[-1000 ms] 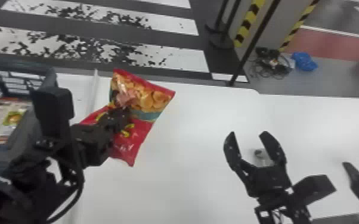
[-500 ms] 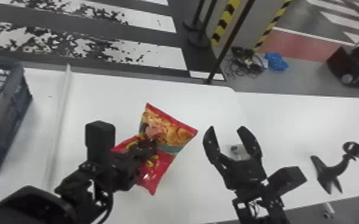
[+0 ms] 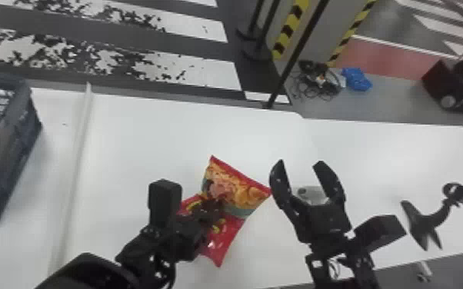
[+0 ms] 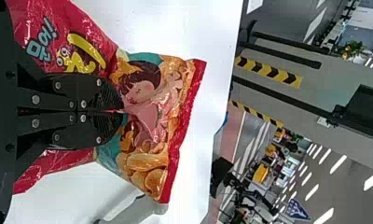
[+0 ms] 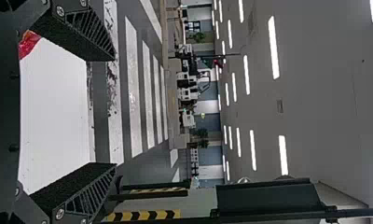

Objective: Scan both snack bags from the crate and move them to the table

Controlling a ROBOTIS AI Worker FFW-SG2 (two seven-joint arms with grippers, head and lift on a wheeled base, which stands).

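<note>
Right of the crate (image 3: 13, 163), your left gripper (image 4: 122, 112) pinches the bag (image 3: 244, 188) mid-body with fingers nearly together, lowering it to the table, while your right gripper (image 3: 300, 163), farther out, gapes wide and empty.

Past the white tabletop (image 3: 146, 153), worn white stripes (image 3: 211, 73) cross the dark floor, yellow-and-black hazard tape (image 3: 290, 29) stands out, and ceiling lights (image 5: 273, 46) run in rows.
</note>
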